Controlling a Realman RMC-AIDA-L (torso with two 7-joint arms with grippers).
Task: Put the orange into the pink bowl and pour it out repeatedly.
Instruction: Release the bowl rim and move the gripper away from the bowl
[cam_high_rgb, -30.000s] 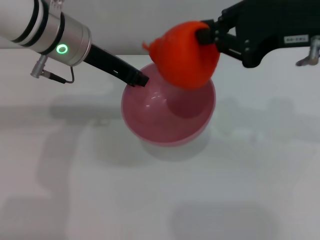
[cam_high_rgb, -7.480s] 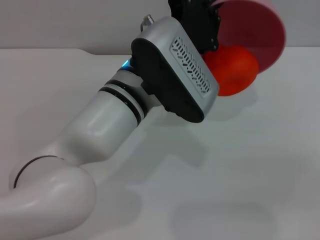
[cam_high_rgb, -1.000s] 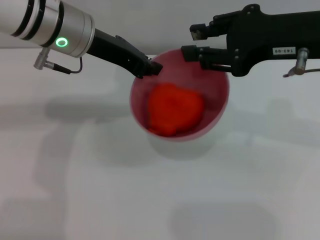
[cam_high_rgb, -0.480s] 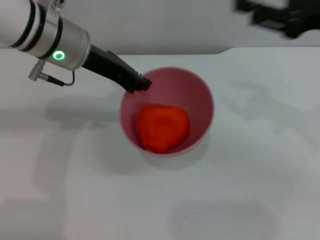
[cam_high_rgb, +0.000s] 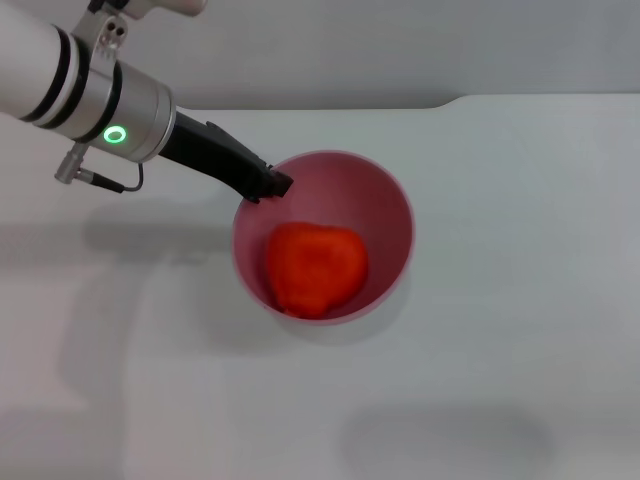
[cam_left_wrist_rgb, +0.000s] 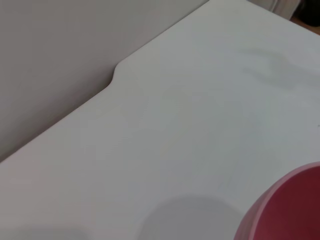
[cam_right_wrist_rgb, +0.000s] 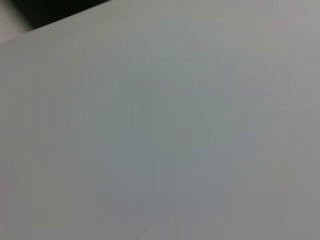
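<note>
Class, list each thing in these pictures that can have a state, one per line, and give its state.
orange: lying inside the bowl, not held.
pink bowl: held upright above the table, holding the orange.
left end effector: at the bowl's rim on the far left side, shut on it.
right end effector: out of view.
table: white, below the bowl.

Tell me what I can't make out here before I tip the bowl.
- Left gripper, head view: its tip sits at the bowl rim; how firmly it pinches the rim can't be told.
- Right gripper: in no view; right wrist view shows only bare table.
- Orange: underside hidden by the bowl wall.
- Left wrist view: bowl cut off at the edge.
</note>
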